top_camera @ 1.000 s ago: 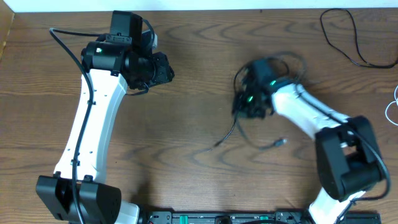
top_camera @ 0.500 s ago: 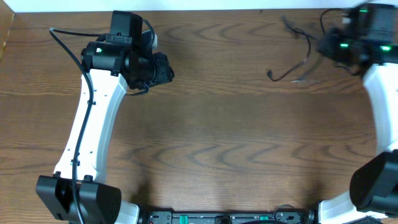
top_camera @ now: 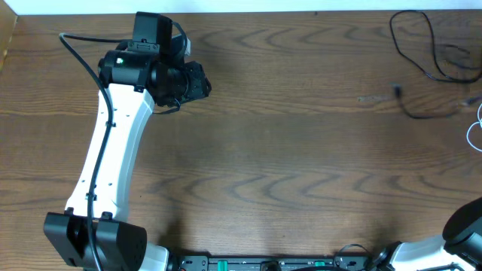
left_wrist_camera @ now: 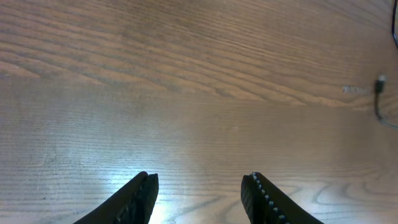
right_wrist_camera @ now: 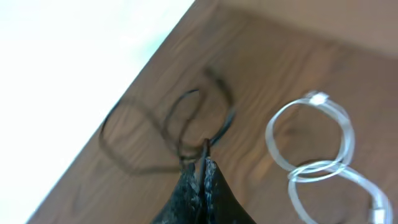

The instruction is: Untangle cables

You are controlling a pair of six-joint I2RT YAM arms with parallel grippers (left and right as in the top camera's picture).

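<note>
The black cable (top_camera: 422, 113) hangs from my right gripper at the far right of the table, its plug end (top_camera: 397, 92) pointing toward the middle. A bit of the white cable (top_camera: 476, 126) shows at the right edge. My right gripper (right_wrist_camera: 204, 163) is out of the overhead view. In its wrist view it is shut on a strand of the black cable (right_wrist_camera: 217, 127), with the white cable's loops (right_wrist_camera: 311, 140) on the wood to its right. My left gripper (top_camera: 202, 84) hovers at the upper left, open and empty (left_wrist_camera: 199, 186). The black plug end (left_wrist_camera: 379, 87) is far off to its right.
Another black cord (top_camera: 425, 45) lies looped at the top right corner. The table's far edge (right_wrist_camera: 155, 62) meets a white surface just beyond the black loops in the right wrist view. The left arm (top_camera: 113, 150) stretches along the left side.
My right arm has swung from the table's middle to the far right and out of the overhead view, dragging the black cable with it. The left arm has not moved.
</note>
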